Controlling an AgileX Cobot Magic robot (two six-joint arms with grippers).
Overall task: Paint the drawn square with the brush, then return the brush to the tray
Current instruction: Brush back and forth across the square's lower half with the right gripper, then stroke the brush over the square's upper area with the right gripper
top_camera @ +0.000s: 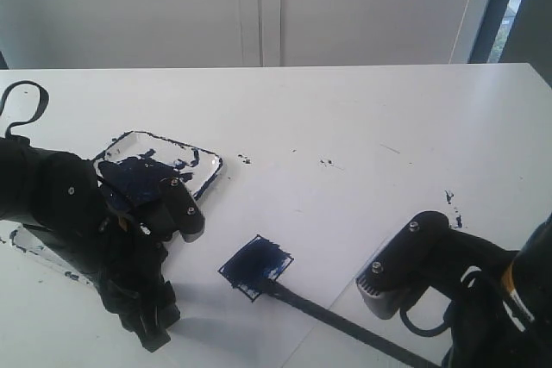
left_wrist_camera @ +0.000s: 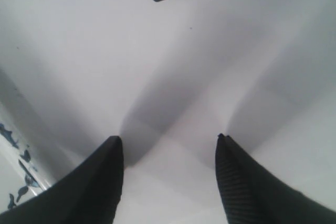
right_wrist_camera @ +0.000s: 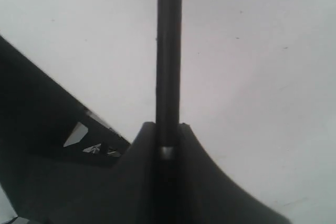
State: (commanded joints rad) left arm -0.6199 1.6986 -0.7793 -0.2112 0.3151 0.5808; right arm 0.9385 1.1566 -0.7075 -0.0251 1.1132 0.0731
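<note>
My right pincer (right_wrist_camera: 168, 129) grips the brush (top_camera: 332, 318), its tip at the blue-painted drawn square's (top_camera: 255, 265) edge. My left pincer (left_wrist_camera: 169, 142) hangs released near the tray (top_camera: 210, 170) on the bench (top_camera: 388, 127).

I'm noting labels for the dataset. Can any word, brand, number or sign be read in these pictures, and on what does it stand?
None: no readable text on the tray, the brush or the drawn square. The small dark marks on the white surface are paint specks, not writing.
</note>
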